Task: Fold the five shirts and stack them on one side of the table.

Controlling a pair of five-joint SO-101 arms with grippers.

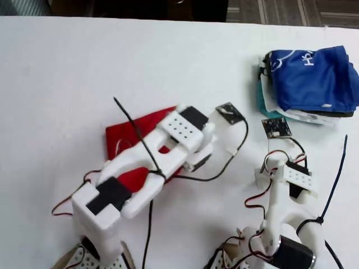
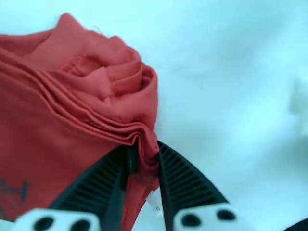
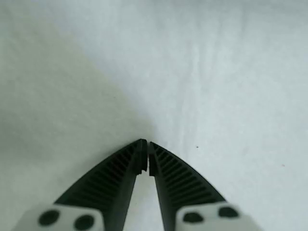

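Pinching red shirt [image 2: 72, 120] (left hand [image 2: 146, 150])

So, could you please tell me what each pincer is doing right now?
Left pincer: closed on the red shirt.
Right pincer: closed, holding nothing.

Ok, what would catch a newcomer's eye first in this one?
The red shirt, bunched on the white table near its middle, with the left gripper shut on its folded edge. Then the stack of folded shirts, blue on top, at the table's far right.
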